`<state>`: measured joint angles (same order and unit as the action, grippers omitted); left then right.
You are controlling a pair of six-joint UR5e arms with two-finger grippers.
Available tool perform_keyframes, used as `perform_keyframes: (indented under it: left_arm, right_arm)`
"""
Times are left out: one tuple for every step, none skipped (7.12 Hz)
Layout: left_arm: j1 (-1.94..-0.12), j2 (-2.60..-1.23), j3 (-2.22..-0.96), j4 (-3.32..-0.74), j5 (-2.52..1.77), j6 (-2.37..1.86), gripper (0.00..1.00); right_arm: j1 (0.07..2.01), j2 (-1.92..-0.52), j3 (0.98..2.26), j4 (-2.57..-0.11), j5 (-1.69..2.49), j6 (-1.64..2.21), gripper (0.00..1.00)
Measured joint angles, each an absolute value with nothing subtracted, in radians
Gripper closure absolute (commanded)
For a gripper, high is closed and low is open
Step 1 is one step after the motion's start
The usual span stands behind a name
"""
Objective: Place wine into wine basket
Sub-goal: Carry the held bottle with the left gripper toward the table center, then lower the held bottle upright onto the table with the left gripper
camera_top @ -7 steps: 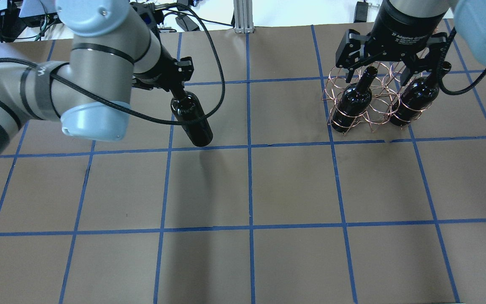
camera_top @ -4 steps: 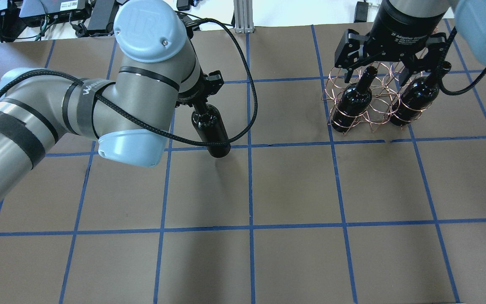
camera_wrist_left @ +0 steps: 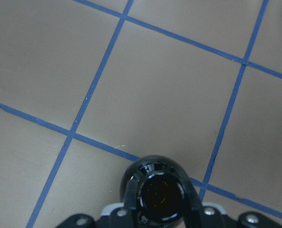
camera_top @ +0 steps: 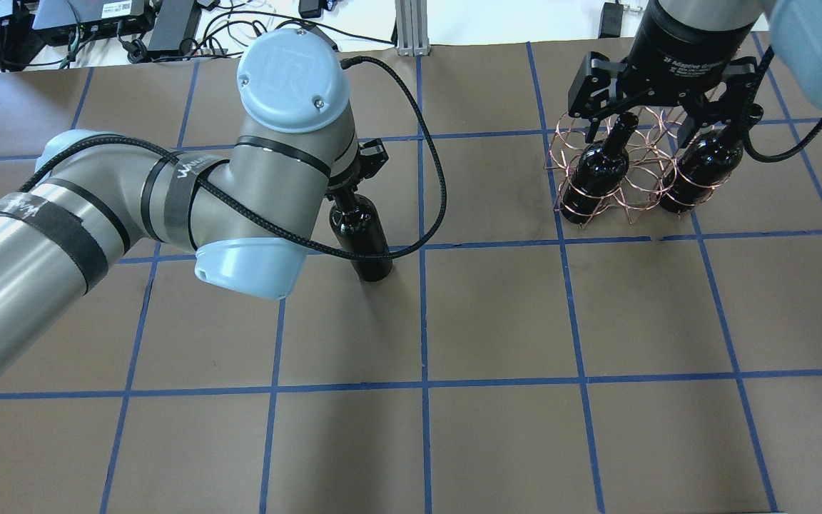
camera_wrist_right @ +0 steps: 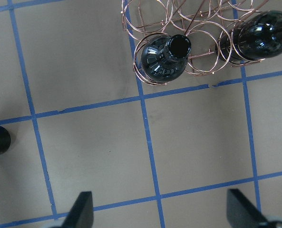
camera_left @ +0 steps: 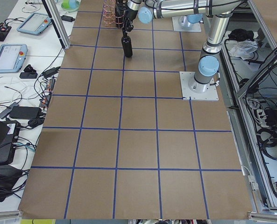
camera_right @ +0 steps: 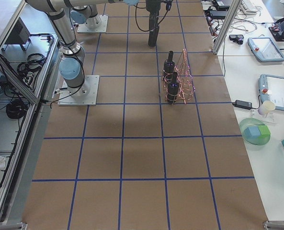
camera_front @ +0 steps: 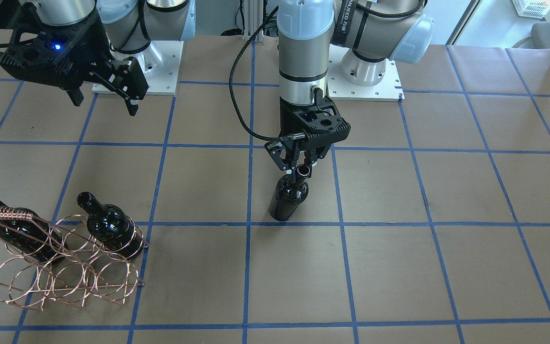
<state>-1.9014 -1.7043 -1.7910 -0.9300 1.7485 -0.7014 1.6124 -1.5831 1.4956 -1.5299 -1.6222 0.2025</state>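
My left gripper [camera_front: 302, 168] is shut on the neck of a near-black wine bottle [camera_front: 288, 197] and holds it about upright near the table's middle; I cannot tell if its base touches the paper. The bottle also shows in the overhead view [camera_top: 364, 237], and its mouth in the left wrist view [camera_wrist_left: 160, 194]. The copper wire wine basket [camera_front: 67, 274] stands at the robot's right, also in the overhead view [camera_top: 641, 158]. It holds two alike bottles [camera_top: 599, 168] [camera_top: 702, 168]. My right gripper [camera_top: 659, 114] hangs open and empty over bare table on my side of the basket.
The table is brown paper with a blue tape grid [camera_top: 423, 314]. Both arm bases [camera_front: 365, 71] stand at the robot's edge. Tablets and cables lie beyond the table's far edge [camera_right: 264, 48].
My left arm has carried the bottle to the right, toward the table's middle and the basket's side. The right gripper and the basket have not moved.
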Motion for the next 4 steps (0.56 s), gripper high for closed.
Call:
perform_keyframes:
  left_arm:
    - [-1.902, -1.705, -1.790, -0.929, 1.748, -0.713, 0.90]
    - [-1.903, -1.706, -1.789, -0.929, 1.747, -0.718, 0.90]
    - [-1.906, -1.707, -1.789, -0.929, 1.748, -0.720, 0.89]
    - [-1.910, -1.709, -1.788, -0.929, 1.749, -0.720, 0.88]
  right_arm:
    - [1.612, -1.583, 1.496, -1.529, -1.622, 0.202, 0.00]
    - [1.612, -1.583, 1.496, -1.528, -1.623, 0.202, 0.00]
    - [1.612, -1.583, 1.496, -1.528, -1.624, 0.203, 0.00]
    - [1.612, -1.583, 1.496, -1.527, -1.625, 0.203, 0.00]
